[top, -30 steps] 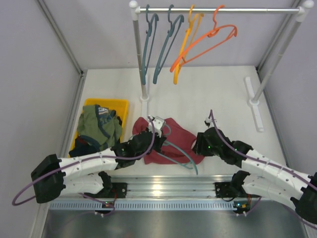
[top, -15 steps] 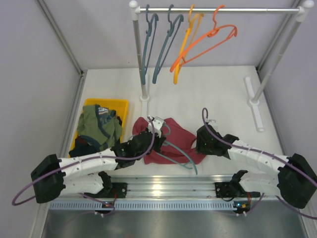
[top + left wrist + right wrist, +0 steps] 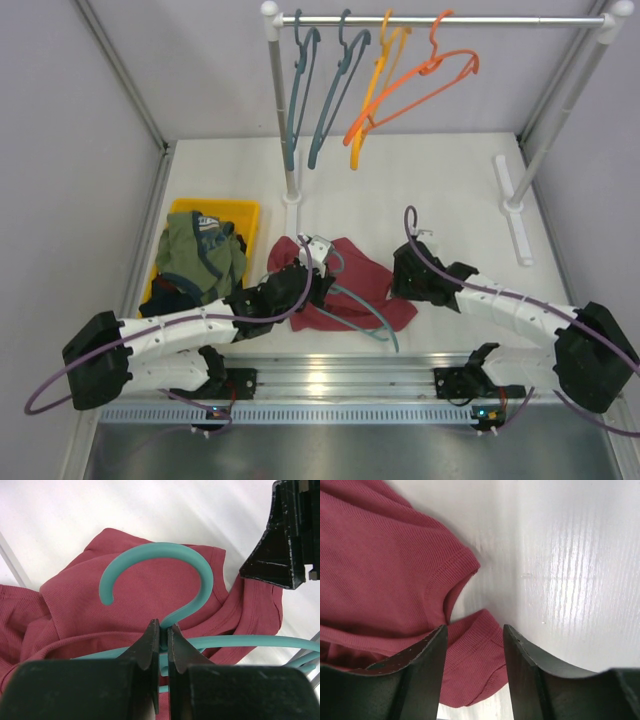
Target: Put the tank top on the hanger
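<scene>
The maroon tank top (image 3: 352,272) lies crumpled on the white table near the front. The light teal hanger (image 3: 366,312) lies on top of it. My left gripper (image 3: 318,264) is shut on the hanger's neck, just below its hook (image 3: 161,553), with the tank top (image 3: 125,600) underneath. My right gripper (image 3: 402,282) is open at the tank top's right edge. In the right wrist view its fingers (image 3: 427,655) stand on either side of a shoulder strap (image 3: 476,652), just above it. The right gripper body also shows in the left wrist view (image 3: 287,535).
A yellow bin (image 3: 222,209) at the left holds an olive-green garment (image 3: 198,258). At the back, a rail carries two blue-teal hangers (image 3: 312,95) and orange and yellow hangers (image 3: 405,90). The rail's posts (image 3: 283,120) and a foot (image 3: 516,210) stand on the table.
My right arm has moved down, bringing its open gripper to the tank top's right edge. My left gripper still holds the hanger in the same place.
</scene>
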You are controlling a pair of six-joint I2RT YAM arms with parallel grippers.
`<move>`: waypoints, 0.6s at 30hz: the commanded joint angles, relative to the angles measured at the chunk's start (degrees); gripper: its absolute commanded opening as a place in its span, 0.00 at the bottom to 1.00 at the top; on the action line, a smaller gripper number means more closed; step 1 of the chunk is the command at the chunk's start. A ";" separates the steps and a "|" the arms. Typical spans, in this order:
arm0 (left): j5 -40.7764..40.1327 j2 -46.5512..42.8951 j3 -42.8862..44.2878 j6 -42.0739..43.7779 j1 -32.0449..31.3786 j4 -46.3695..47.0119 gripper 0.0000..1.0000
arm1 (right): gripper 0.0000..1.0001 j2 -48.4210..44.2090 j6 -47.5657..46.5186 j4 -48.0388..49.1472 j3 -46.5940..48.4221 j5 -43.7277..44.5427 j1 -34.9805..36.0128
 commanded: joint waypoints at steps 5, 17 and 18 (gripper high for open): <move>-0.90 -0.75 0.22 0.60 -0.26 3.99 0.00 | 0.48 4.91 -1.50 3.28 1.83 1.39 -0.87; -3.36 -0.84 0.84 -0.63 -0.27 3.90 0.00 | 0.00 -1.32 -1.24 0.03 -0.98 1.13 -0.78; -3.89 -1.36 0.84 -0.89 -0.18 4.16 0.00 | 0.00 -2.20 -1.15 -0.32 -1.86 0.87 -0.78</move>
